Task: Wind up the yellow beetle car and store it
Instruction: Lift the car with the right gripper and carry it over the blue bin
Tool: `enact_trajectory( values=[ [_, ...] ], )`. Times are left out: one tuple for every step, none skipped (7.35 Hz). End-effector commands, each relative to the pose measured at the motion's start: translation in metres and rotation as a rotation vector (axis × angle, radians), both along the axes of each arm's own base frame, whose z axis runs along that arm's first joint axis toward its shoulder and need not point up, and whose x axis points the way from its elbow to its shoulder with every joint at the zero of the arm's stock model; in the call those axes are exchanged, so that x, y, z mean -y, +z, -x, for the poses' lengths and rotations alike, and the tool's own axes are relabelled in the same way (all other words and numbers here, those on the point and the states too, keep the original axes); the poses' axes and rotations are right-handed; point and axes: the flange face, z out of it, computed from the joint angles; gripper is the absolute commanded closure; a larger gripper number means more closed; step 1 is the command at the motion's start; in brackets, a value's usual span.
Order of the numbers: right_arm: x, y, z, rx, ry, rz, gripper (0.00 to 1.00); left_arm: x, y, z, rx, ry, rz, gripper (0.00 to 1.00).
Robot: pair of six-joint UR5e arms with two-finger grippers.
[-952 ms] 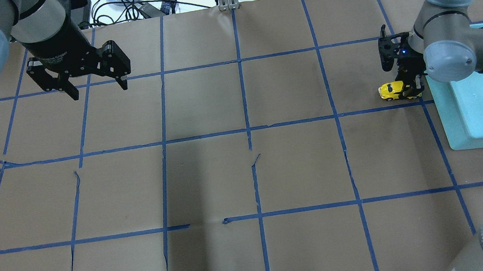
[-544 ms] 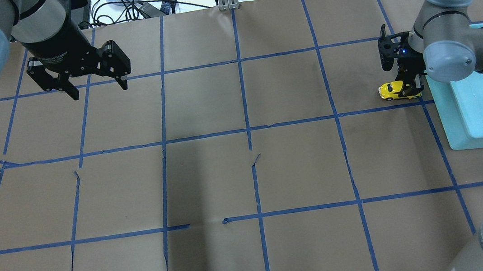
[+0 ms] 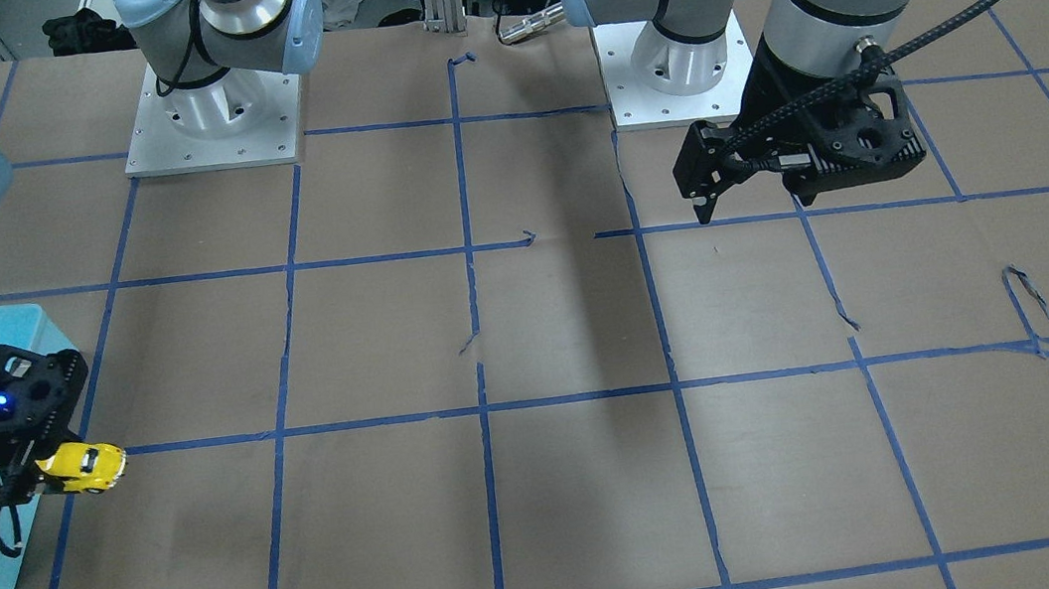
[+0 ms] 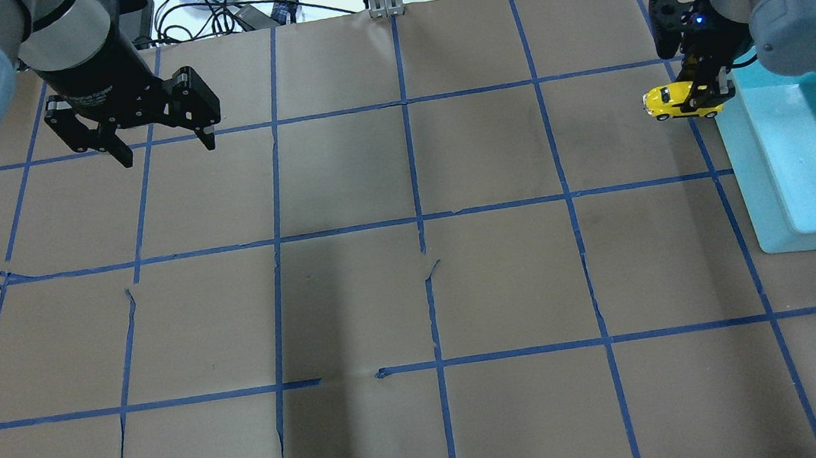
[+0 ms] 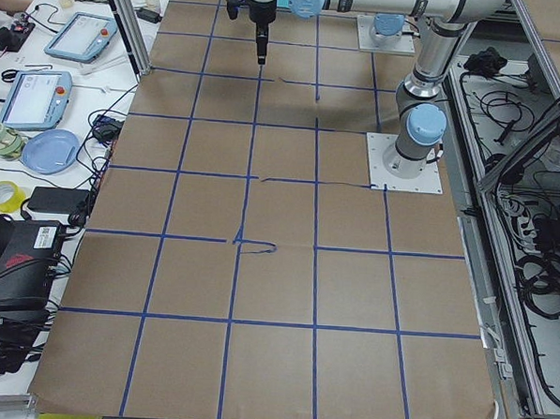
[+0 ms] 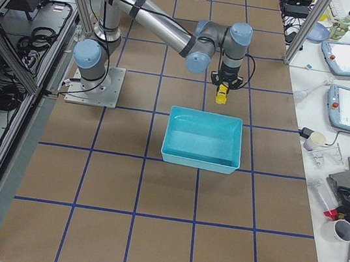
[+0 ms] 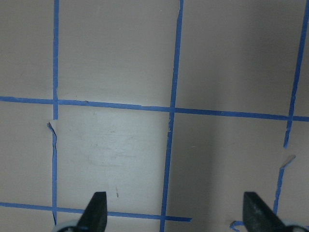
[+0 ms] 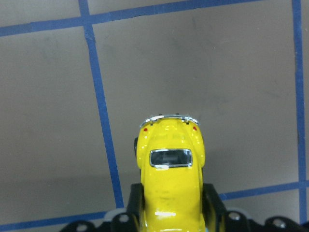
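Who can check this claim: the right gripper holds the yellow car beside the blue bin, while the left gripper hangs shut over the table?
Not quite. The left gripper is open, not shut: the left wrist view shows its fingertips wide apart over the table. The rest stands: the right gripper holds the yellow car beside the blue bin.

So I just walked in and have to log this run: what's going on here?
The right gripper is shut on the yellow beetle car, holding it just outside the teal bin's wall, not yet over the bin. The left gripper hangs open and empty above the table's other end.
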Motion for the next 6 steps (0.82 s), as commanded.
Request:
enact_trajectory(
  values=[
    [-0.022, 0.021, 0.066, -0.012, -0.054, -0.004, 1.0, 0.001, 0.002, 0.0, 0.0, -0.001, 0.005, 0.0],
    [-0.032, 0.015, 0.097, -0.012, -0.095, -0.007, 1.0, 0.0, 0.002, 0.0, 0.0, -0.001, 0.005, 0.0],
    [-0.043, 0.002, 0.126, -0.004, -0.109, -0.025, 1.0, 0.002, 0.001, 0.0, 0.0, 0.0, 0.003, 0.0],
    [-0.054, -0.015, 0.151, 0.006, -0.137, -0.046, 1.0, 0.001, 0.001, 0.0, 0.0, 0.0, 0.003, 0.0],
    [-0.055, -0.043, 0.164, -0.002, -0.104, -0.032, 1.0, 0.001, 0.002, 0.0, 0.0, 0.0, 0.005, 0.0],
    [-0.062, -0.08, 0.177, 0.01, -0.102, -0.052, 1.0, 0.002, 0.002, 0.0, 0.0, 0.0, 0.005, 0.0]
  ],
)
